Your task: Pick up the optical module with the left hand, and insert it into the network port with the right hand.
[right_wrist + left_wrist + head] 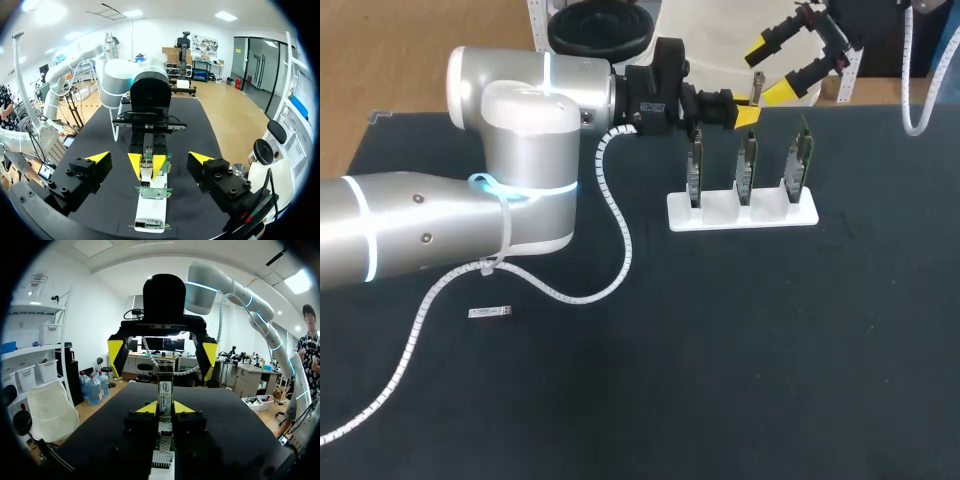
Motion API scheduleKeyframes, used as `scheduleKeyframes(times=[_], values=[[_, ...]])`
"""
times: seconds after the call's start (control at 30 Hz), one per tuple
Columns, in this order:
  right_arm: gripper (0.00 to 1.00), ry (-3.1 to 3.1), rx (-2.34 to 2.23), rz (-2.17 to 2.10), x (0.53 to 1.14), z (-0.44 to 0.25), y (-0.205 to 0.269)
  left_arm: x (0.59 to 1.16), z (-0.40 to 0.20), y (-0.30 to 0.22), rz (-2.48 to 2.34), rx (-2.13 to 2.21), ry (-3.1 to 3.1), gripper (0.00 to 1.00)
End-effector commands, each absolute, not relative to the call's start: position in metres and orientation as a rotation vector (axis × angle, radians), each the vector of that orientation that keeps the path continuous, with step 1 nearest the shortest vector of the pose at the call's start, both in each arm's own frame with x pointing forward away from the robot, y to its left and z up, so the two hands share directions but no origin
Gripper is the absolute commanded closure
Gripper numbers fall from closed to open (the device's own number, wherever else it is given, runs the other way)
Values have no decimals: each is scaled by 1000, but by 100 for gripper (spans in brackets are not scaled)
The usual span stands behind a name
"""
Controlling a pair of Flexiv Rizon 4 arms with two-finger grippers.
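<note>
My left gripper (747, 112) (165, 407) is shut on a slim silver optical module (757, 84) (165, 392), which stands upright above the middle circuit board (747, 163). Three boards with network ports stand in a white holder (720, 218) (149, 209). Just beyond it, my right gripper (775, 68) (150, 157) hangs wide open, with nothing between its fingers. In the right wrist view the left gripper's yellow fingertips (134, 165) clamp the module (146, 162) above the boards (154, 192). In the left wrist view the right gripper (164, 352) faces mine, straddling the module's upper end without touching it.
A second optical module (490, 313) lies flat on the dark table (740, 350) at the front left. My left arm's white coiled cable (615, 215) drapes across the table beside the holder.
</note>
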State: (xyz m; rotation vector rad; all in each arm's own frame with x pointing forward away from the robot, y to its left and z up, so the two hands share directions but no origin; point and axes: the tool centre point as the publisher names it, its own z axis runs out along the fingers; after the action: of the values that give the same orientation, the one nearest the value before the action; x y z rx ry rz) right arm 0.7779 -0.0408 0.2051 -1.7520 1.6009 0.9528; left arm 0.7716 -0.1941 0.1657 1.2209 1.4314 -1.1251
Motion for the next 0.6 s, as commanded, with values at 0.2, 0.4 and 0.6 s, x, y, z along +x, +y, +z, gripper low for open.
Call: scheduleKeyframes(times=[0.2, 0.4, 0.6], values=[[1, 1593, -1757, 959, 780, 206, -39, 773, 165, -195, -1128, 1222, 1431, 100], [100, 1586, -1757, 962, 780, 205, -39, 773, 165, -195, -1128, 1222, 1431, 100], [100, 1588, -1770, 957, 780, 205, -38, 773, 165, -195, -1128, 1222, 1431, 100]])
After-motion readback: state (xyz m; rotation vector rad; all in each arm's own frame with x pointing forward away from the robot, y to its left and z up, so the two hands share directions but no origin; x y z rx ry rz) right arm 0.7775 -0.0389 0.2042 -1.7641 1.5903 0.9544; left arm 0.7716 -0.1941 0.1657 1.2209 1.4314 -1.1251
